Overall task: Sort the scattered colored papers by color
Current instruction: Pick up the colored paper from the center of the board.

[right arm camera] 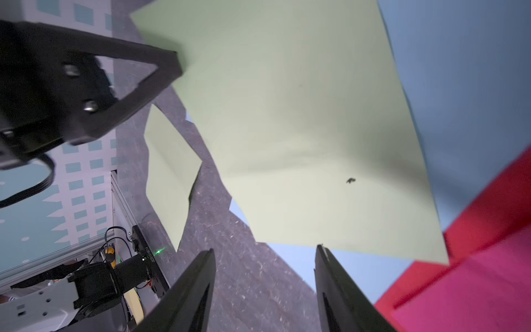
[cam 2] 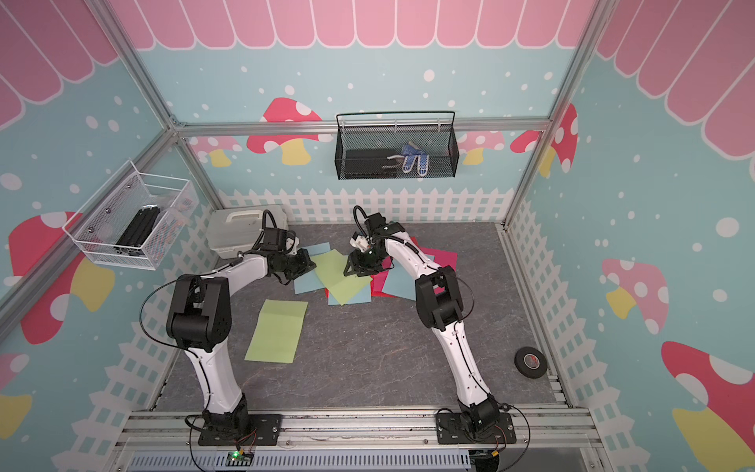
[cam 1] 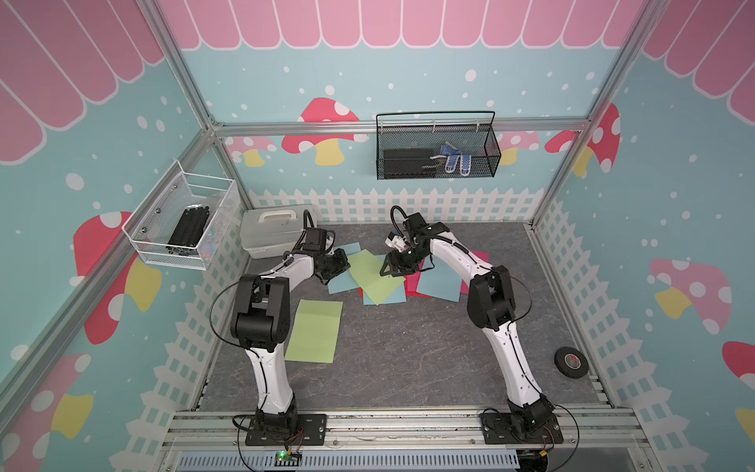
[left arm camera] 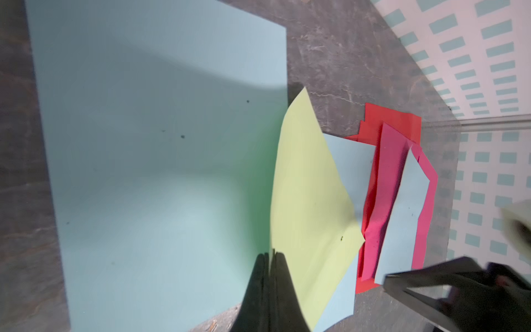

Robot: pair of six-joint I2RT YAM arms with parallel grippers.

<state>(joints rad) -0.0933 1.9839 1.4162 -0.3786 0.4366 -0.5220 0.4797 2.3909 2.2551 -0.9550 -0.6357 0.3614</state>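
The colored papers lie in an overlapping pile at the back middle of the table. A light green sheet is on top, over light blue, red and magenta-pink sheets. My left gripper is shut on that green sheet's edge, above a large light blue sheet. My right gripper hangs open over the pile at the green sheet's other side, with nothing between its fingers. A second green sheet lies alone at the front left.
A white lidded box stands at the back left, just behind the left arm. A black tape roll lies by the right wall. A white wire basket and a black mesh basket hang on the walls.
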